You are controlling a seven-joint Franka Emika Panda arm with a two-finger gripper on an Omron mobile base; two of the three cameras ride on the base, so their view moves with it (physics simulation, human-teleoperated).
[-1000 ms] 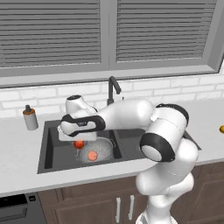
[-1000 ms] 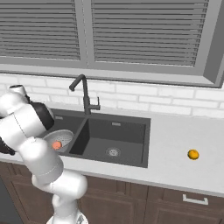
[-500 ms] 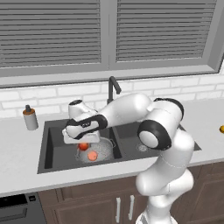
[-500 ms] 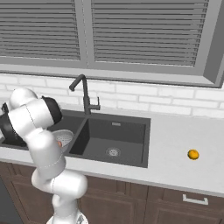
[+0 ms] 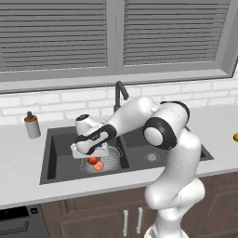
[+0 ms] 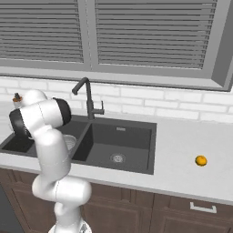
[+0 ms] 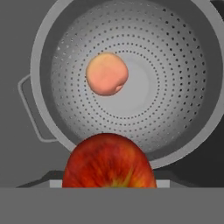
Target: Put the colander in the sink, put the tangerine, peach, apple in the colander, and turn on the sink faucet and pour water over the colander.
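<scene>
— What are you doing?
— I'm holding the apple point(image 7: 109, 161) in my jaws over the colander point(image 7: 183, 65) in the sink point(image 5: 56, 162); the peach point(image 7: 106, 73) is lying inside.
— Next?
— Probably opening, then fetching the tangerine point(image 6: 200, 160) from the counter point(image 6: 182, 150).

Counting it up: one colander point(image 7: 175, 83) sits in one double-basin sink point(image 6: 136, 150), with two steel drains, and one black faucet point(image 6: 86, 98) rises behind. Three fruits in play: one peach point(image 7: 106, 73), one apple point(image 7: 109, 161), one tangerine point(image 6: 200, 160). One soap bottle point(image 5: 31, 125) stands by.
</scene>
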